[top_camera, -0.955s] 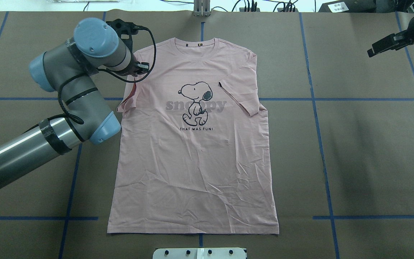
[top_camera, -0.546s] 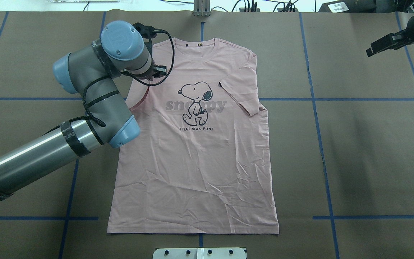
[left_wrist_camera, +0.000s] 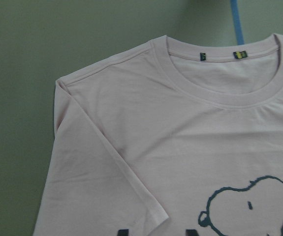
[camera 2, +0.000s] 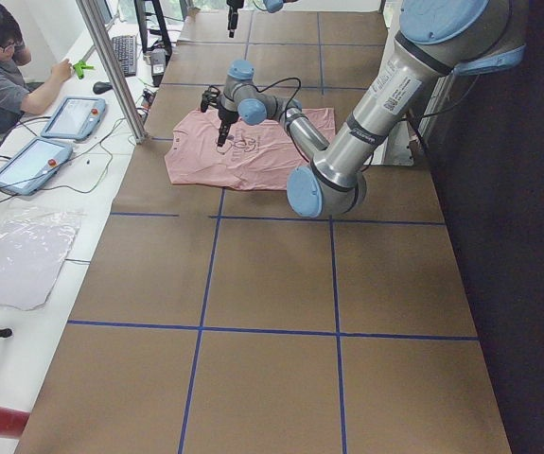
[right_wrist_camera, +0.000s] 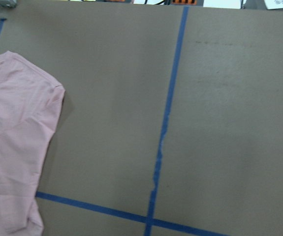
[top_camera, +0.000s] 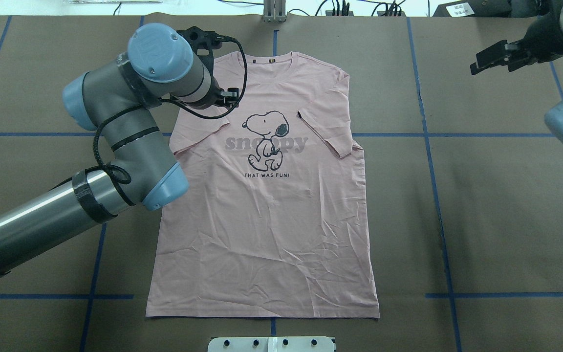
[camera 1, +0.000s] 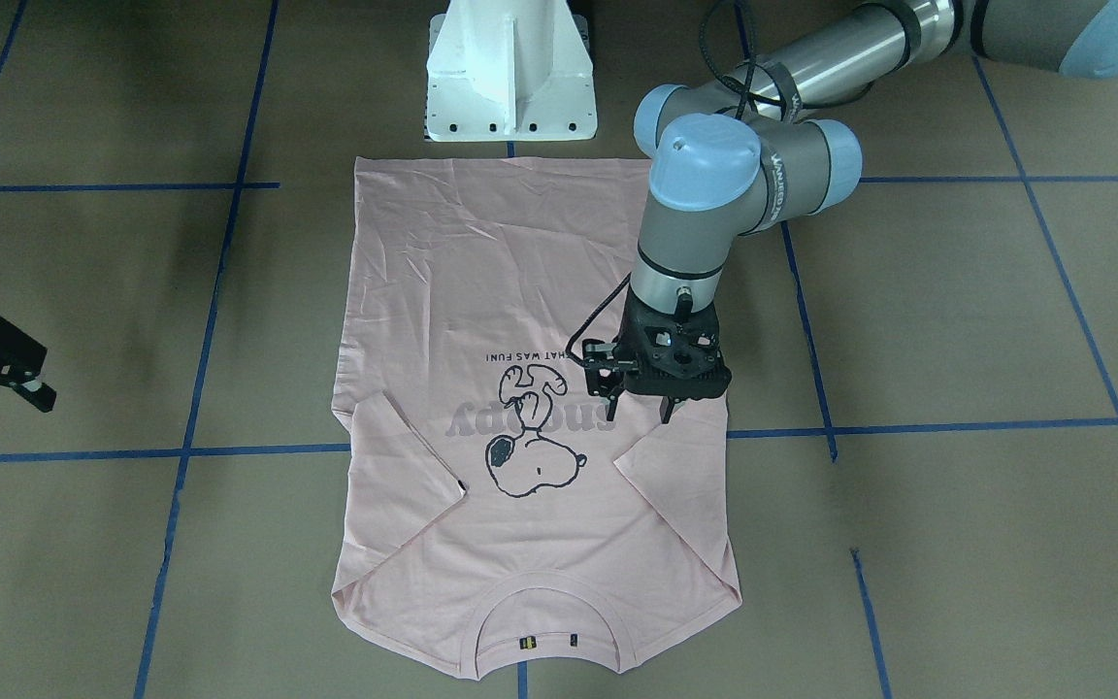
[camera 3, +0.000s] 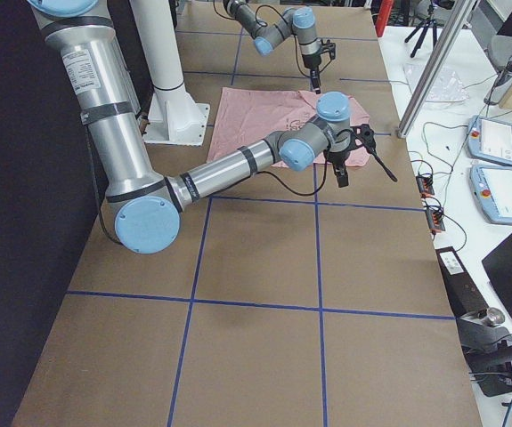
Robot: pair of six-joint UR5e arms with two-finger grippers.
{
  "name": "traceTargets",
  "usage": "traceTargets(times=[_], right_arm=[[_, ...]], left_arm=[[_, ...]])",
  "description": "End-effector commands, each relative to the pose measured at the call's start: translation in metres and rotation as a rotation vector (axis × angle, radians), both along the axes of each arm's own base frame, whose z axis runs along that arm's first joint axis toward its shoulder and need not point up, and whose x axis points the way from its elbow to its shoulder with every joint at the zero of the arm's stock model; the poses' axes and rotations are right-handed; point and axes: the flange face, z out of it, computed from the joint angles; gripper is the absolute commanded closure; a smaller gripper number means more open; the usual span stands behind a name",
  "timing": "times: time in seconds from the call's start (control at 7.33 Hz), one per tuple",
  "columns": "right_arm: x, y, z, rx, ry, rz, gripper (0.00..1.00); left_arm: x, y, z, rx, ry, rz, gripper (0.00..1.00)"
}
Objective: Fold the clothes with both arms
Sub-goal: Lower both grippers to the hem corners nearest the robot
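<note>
Brown table point(top_camera: 506, 195) under pink T-shirt point(top_camera: 262, 234): "snoopy", "THAT WAS FUN!"

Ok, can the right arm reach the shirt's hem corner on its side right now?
Probably yes. The right pincer hangs over bare table beyond the shirt. Nothing lies between it and that hem corner, and the left arm is over the opposite shoulder.

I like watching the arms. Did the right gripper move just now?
Yes. The right gripper slid left in the overhead view, toward the T-shirt and nearer the blue tape line.
</note>
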Motion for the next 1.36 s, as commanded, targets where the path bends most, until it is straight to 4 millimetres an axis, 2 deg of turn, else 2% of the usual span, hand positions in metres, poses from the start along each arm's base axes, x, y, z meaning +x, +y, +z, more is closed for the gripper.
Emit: traceTargets(times=[0.0, 0.14, 0.27, 0.55, 0.68, 0.82, 0.96, 1.09, 1.23], right_arm=[[-0.065, 0.064, -0.055, -0.104, -0.099, 0.025, 0.00], [-0.101, 0.117, -0.070, -0.122, -0.104, 0.058, 0.00], [-0.130, 0.167, -0.077, -0.159, -0.114, 0.075, 0.00], [-0.184, 0.270, -0.074, -0.237, -0.109, 0.146, 0.01], [-0.201, 0.314, -0.067, -0.242, -0.099, 0.169, 0.02], [-0.221, 0.349, -0.061, -0.243, -0.093, 0.194, 0.04], [-0.230, 0.375, -0.051, -0.228, -0.075, 0.203, 0.05], [-0.234, 0.387, -0.054, -0.235, -0.088, 0.212, 0.05], [-0.237, 0.392, -0.054, -0.227, -0.088, 0.209, 0.05]], left_arm=[[-0.043, 0.053, 0.002, 0.043, 0.073, 0.038, 0.00], [-0.062, 0.096, 0.010, 0.056, 0.100, 0.067, 0.00], [-0.070, 0.118, 0.017, 0.048, 0.111, 0.079, 0.00], [-0.054, 0.184, 0.027, -0.037, 0.153, 0.124, 0.00], [-0.051, 0.220, 0.041, -0.090, 0.154, 0.128, 0.00], [-0.046, 0.252, 0.058, -0.133, 0.139, 0.099, 0.10], [-0.033, 0.284, 0.084, -0.197, 0.119, 0.087, 0.23], [-0.025, 0.312, 0.106, -0.220, 0.114, 0.075, 0.26], [-0.022, 0.329, 0.125, -0.243, 0.102, 0.072, 0.30]])
